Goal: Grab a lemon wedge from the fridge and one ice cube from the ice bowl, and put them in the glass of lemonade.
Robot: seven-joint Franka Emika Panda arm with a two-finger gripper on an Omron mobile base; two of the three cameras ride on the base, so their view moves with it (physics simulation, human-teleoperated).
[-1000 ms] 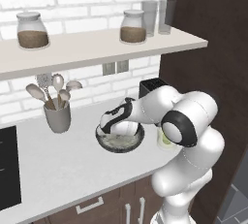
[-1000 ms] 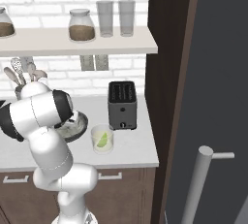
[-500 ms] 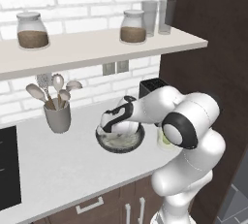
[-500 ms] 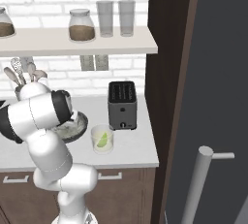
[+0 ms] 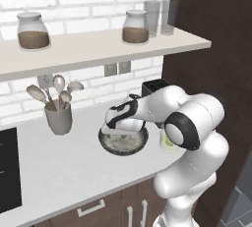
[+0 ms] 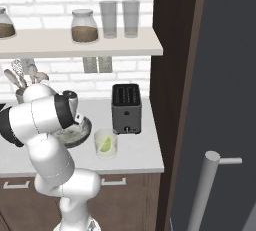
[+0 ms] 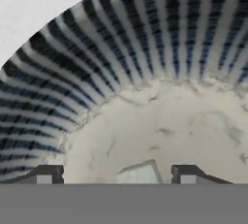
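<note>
Since the earlier frame the arm had raised the gripper a little in the ice bowl (image 5: 123,142). Its two fingertips (image 7: 44,173) stood wide apart, close above the pale speckled floor of the bowl. A pale, squarish ice cube (image 7: 139,173) lay on that floor between them, not yet pinched by either tip. The bowl's dark ribbed wall curved around the far side in the hand view.

Just right of the bowl stood the glass of lemonade (image 6: 106,143), with the lemon wedge (image 6: 105,145) already inside it as a small yellow-green piece. A dark toaster (image 6: 126,108) stood behind the glass, nearer the brick wall. Far to the left, a grey cup of kitchen tools (image 5: 58,114) stood on the table. On the shelf (image 5: 98,44) above were two brown-filled jars (image 5: 135,26) and two tall clear glasses (image 6: 119,18). The grey fridge (image 6: 220,100) filled the right side of the scene, its silver bar handle (image 6: 202,190) near the camera.
</note>
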